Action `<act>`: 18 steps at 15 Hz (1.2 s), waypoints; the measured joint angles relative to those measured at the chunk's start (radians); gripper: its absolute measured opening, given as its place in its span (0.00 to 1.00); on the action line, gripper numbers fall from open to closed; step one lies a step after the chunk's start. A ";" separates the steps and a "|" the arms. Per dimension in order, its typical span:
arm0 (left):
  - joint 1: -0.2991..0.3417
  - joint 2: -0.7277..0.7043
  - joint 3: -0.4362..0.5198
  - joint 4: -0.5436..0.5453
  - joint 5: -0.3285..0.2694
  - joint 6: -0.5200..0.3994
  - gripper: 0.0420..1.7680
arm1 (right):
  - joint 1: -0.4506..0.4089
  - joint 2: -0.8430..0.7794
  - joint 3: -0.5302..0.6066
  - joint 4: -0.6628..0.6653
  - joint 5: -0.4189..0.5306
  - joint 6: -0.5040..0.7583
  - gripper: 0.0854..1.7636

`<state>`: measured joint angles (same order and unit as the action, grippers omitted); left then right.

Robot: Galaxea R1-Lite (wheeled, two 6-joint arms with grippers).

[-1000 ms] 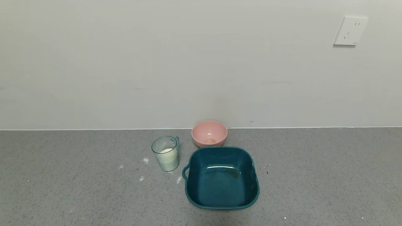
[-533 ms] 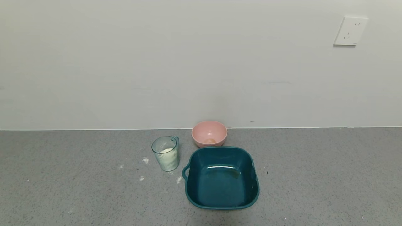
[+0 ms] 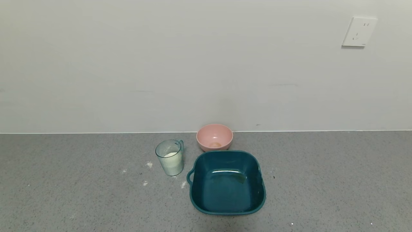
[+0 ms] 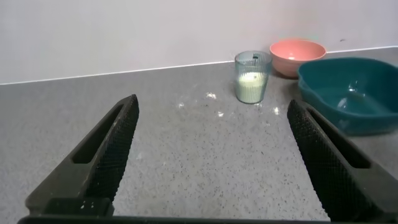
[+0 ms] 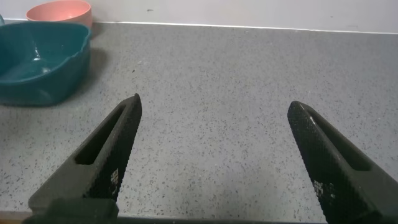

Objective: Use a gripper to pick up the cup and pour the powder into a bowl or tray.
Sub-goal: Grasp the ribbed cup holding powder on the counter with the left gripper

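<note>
The cup (image 3: 170, 158) holding white powder (image 3: 171, 155) stands upright on the grey surface (image 3: 64, 180), just left of the teal basin (image 3: 227, 182); a pink bowl (image 3: 214, 137) sits behind.

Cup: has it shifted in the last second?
No. The cup stands in the same spot beside the teal basin, below-left of the pink bowl.

I see a grey speckled countertop (image 3: 322, 180) running up to the wall at its far edge. Standing on it near the middle is the cup (image 3: 170, 157), upright, with powder (image 3: 171, 155) inside. Just beside it, toward the right edge, sits the teal basin (image 3: 227, 209), apart from the cup. A pink bowl (image 3: 214, 137) rests behind the basin, close to the far edge. I count small white powder specks (image 3: 149, 164) scattered on the surface around the cup's base.
</note>
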<state>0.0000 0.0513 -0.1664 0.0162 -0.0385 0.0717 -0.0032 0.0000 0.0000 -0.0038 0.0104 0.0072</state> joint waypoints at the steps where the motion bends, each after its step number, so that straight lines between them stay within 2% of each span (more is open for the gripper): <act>1: 0.000 0.029 -0.024 0.000 0.002 -0.001 0.97 | 0.000 0.000 0.000 0.000 0.000 0.000 0.97; 4: -0.018 0.150 -0.130 0.000 0.008 -0.003 0.97 | 0.000 0.000 0.000 0.000 0.000 0.000 0.97; 9: -0.036 0.439 -0.299 -0.003 -0.003 -0.003 0.97 | 0.000 0.000 0.000 0.000 0.000 0.000 0.97; 10: -0.037 0.502 -0.324 -0.007 -0.020 -0.002 0.97 | 0.000 0.000 0.000 0.000 0.000 0.000 0.97; 14: -0.039 0.759 -0.389 -0.014 -0.149 0.009 0.97 | 0.000 0.000 0.000 0.000 0.000 0.000 0.97; 18: -0.040 0.994 -0.402 -0.062 -0.194 0.052 0.97 | 0.000 0.000 0.000 0.000 0.000 0.000 0.97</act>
<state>-0.0404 1.0449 -0.5681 -0.0455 -0.2321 0.1236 -0.0032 0.0000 0.0000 -0.0043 0.0104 0.0077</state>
